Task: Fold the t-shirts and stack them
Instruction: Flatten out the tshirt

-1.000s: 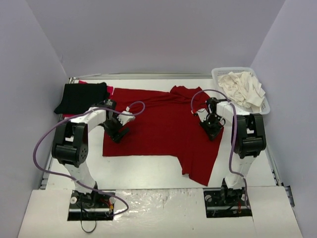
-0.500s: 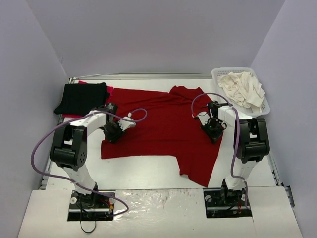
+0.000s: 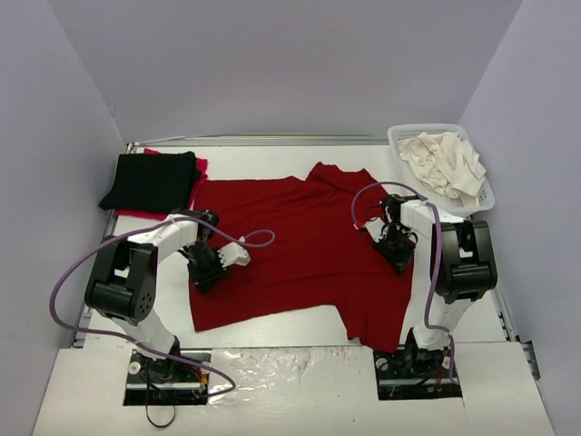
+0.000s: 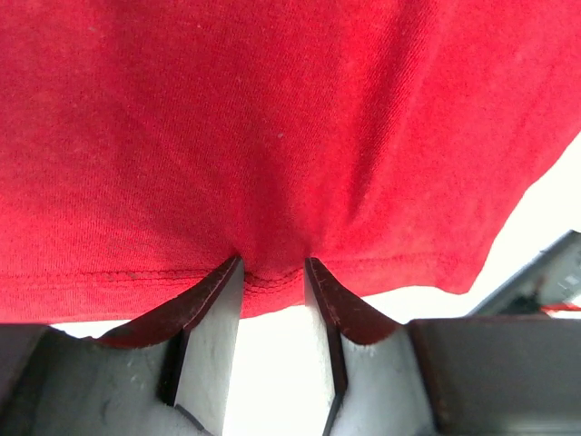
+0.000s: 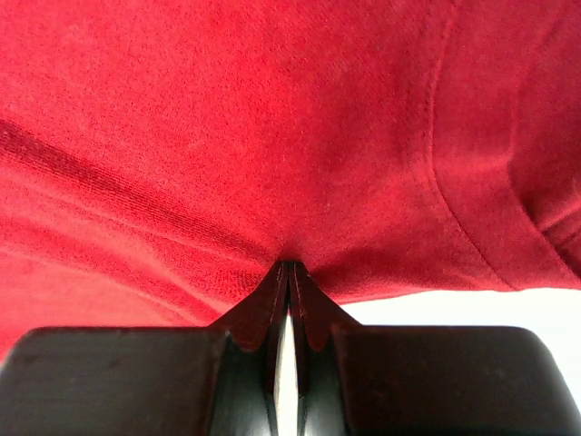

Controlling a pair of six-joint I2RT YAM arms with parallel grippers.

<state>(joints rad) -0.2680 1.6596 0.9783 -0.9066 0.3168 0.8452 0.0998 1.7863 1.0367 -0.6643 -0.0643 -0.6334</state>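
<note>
A dark red t-shirt (image 3: 300, 232) lies spread over the middle of the table, its near right part reaching the front edge. My left gripper (image 3: 207, 268) is shut on a bunch of its left hem; in the left wrist view the cloth (image 4: 290, 118) is gathered between the fingertips of the left gripper (image 4: 272, 268). My right gripper (image 3: 397, 247) is shut on the shirt's right edge; in the right wrist view the right gripper (image 5: 289, 265) pinches the cloth (image 5: 272, 118) tight. A folded black t-shirt (image 3: 150, 179) lies at the back left on a bright red one (image 3: 201, 167).
A white lattice basket (image 3: 399, 136) at the back right holds crumpled cream-white shirts (image 3: 445, 162). Purple cables loop from both arms over the shirt. Grey walls close the table in on three sides.
Both grippers have moved toward the near edge and dragged the dark red t-shirt with them. Its back edge has come away from the rear of the table.
</note>
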